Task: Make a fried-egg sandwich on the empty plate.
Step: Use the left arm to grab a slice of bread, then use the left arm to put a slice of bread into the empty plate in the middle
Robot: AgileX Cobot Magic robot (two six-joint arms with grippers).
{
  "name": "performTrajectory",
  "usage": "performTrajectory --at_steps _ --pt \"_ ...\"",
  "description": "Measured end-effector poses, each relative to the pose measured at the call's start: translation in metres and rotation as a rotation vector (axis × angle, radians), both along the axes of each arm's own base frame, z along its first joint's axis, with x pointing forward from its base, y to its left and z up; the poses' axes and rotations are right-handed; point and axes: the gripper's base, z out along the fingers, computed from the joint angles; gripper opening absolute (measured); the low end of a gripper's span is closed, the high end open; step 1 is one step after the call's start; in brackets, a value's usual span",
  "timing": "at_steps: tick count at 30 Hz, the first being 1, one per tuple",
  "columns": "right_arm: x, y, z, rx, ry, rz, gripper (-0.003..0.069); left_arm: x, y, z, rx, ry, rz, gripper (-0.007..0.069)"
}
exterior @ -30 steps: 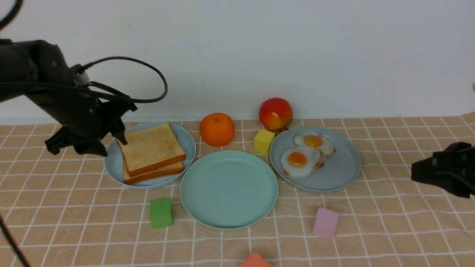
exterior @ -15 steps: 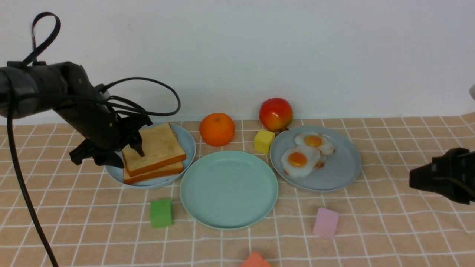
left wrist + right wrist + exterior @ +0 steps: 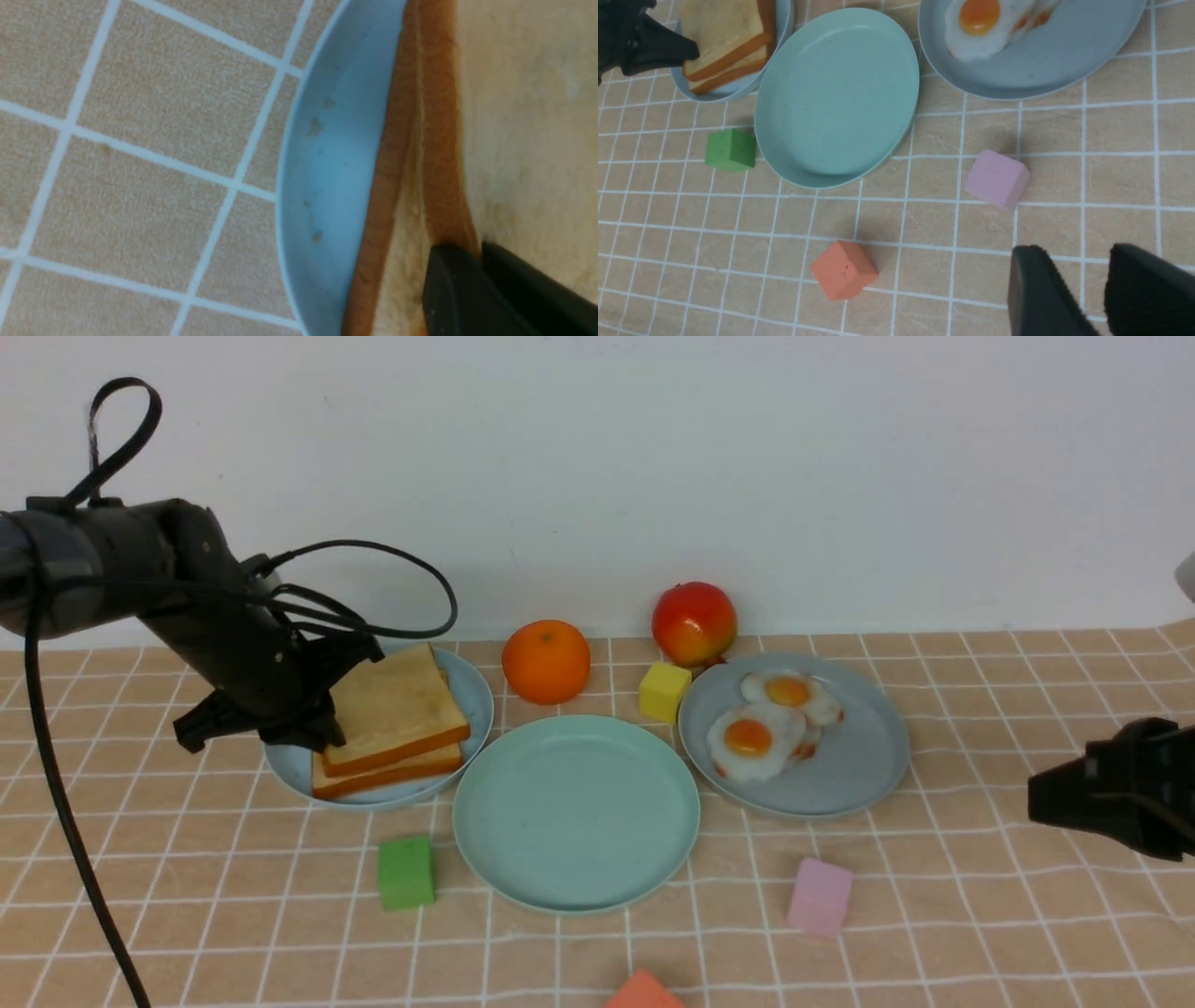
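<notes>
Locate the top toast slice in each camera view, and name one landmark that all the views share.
Front view: top toast slice left of centre, uppermost on the pale sky-blue plate.
Left wrist view: top toast slice beside that plate's bare floor, left pincer closed on its crust.
Right wrist view: top toast slice beyond the mint-green plate.
Shared landmark: the pale sky-blue plate.

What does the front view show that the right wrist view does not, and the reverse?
Only the front view: the round orange fruit, the red apple and the yellow cube. Only the right wrist view: the open gap between the fingers of the black right gripper. Both: the round mint-green plate, the stacked golden-brown square toast slices, the black left gripper at their edge, the white fried eggs, the green cube, the pink cube.
</notes>
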Motion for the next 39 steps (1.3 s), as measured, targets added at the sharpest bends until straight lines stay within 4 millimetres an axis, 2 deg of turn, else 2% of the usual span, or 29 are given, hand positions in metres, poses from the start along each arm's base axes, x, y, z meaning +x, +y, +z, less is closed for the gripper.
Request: performTrajectory --at_steps 2,4,5,7,8,11,12,14,16,18,28,31,35,39 --pt "0.000 0.000 0.000 0.000 0.003 0.002 0.0241 -0.002 0.000 0.008 0.002 -0.008 -0.010 0.0011" --pt "0.000 0.000 0.000 0.000 0.004 0.002 0.0241 -0.010 -0.003 0.031 0.007 -0.037 -0.058 0.0011" --pt "0.000 0.000 0.000 0.000 0.004 0.002 0.0241 -0.010 -0.004 0.030 0.009 -0.034 -0.064 0.0011" --pt "0.000 0.000 0.000 0.000 0.004 0.002 0.0241 -0.019 -0.015 0.053 -0.011 -0.066 -0.133 0.0011" --pt "0.000 0.000 0.000 0.000 0.004 0.002 0.0241 -0.024 -0.027 0.062 -0.025 -0.085 -0.192 0.0011" --pt "0.000 0.000 0.000 0.000 0.000 0.000 0.0241 -0.034 -0.059 0.071 -0.070 -0.109 -0.305 0.0011" --pt "0.000 0.000 0.000 0.000 -0.002 -0.001 0.0241 -0.038 -0.077 0.071 -0.081 -0.110 -0.357 0.0011" --pt "0.000 0.000 0.000 0.000 -0.002 -0.001 0.0241 -0.043 -0.096 0.068 -0.088 -0.104 -0.403 0.0011" --pt "0.000 0.000 0.000 0.000 -0.004 -0.002 0.0241 -0.046 -0.114 0.061 -0.091 -0.090 -0.431 0.0011" --pt "0.000 0.000 0.000 0.000 -0.006 -0.003 0.0241 -0.048 -0.123 0.056 -0.097 -0.072 -0.428 0.0011" --pt "0.001 -0.001 0.000 -0.024 -0.012 0.000 0.0241 -0.043 -0.125 0.017 -0.076 0.061 -0.353 0.0011" --pt "0.001 -0.002 0.000 -0.024 -0.018 -0.004 0.0241 -0.042 -0.126 0.011 -0.075 0.077 -0.349 0.0020" --pt "0.002 -0.002 0.001 -0.024 -0.026 -0.008 0.0241 -0.042 -0.126 0.008 -0.073 0.094 -0.350 0.0059" --pt "0.004 -0.003 0.002 -0.024 -0.048 -0.021 0.0241 -0.043 -0.126 0.007 -0.072 0.110 -0.355 0.0162"
